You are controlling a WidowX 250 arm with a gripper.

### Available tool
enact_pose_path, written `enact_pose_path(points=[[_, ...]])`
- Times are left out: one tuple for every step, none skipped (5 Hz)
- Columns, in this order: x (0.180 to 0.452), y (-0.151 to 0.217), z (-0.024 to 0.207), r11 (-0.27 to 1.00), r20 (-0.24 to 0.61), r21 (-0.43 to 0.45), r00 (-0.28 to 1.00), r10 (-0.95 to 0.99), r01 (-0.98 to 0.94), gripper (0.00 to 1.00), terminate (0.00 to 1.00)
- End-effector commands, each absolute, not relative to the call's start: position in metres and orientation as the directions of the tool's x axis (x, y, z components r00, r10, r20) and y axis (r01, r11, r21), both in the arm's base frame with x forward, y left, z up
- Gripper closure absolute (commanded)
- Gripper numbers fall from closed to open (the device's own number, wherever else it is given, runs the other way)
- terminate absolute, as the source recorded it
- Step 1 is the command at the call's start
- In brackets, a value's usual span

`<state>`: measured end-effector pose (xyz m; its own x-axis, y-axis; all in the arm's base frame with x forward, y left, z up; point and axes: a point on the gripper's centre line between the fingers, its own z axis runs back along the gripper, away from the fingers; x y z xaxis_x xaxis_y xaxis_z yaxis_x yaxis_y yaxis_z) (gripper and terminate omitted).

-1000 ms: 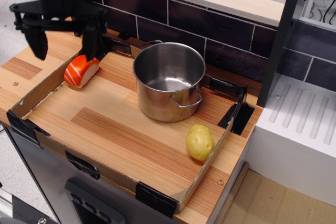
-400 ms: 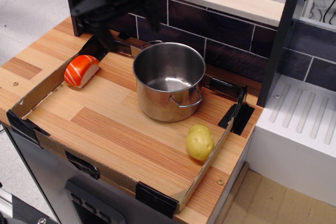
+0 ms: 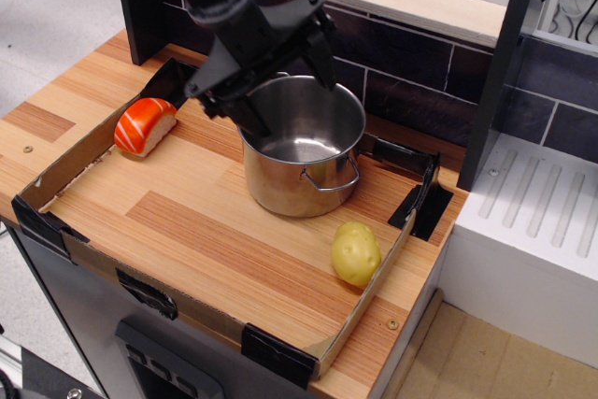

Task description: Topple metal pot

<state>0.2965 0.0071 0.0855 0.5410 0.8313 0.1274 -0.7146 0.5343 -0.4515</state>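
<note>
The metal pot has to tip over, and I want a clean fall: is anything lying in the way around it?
Partly. The metal pot stands upright with the hand at its rim. The potato lies front-right; front-left, bare board is free.

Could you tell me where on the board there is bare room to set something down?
The widest bare patch runs along the front, between the sushi, the pot and the potato. The back is crowded: the open gripper hangs at the pot's rim.
</note>
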Motion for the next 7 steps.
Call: enact_pose_path(points=[[0.31,-0.007,0.096,0.514,0.138,-0.441,0.51,0.849,-0.736,0.0,0.0],[0.323,-0.012,0.095,0.496,0.126,-0.407,0.491,0.862,-0.767,0.0,0.0],[0.34,-0.016,0.089,0.468,0.127,-0.377,0.456,0.881,-0.799,0.0,0.0],[0.351,-0.018,0.081,0.466,0.13,-0.344,0.45,0.884,-0.815,0.0,0.0],[0.351,-0.019,0.07,0.498,0.134,-0.297,0.48,0.867,-0.815,0.0,0.0],[0.348,-0.015,0.061,0.508,0.171,-0.303,0.478,0.862,-0.807,1.0,0.0],[0.348,-0.01,0.057,0.504,0.193,-0.302,0.466,0.864,-0.809,1.0,0.0]])
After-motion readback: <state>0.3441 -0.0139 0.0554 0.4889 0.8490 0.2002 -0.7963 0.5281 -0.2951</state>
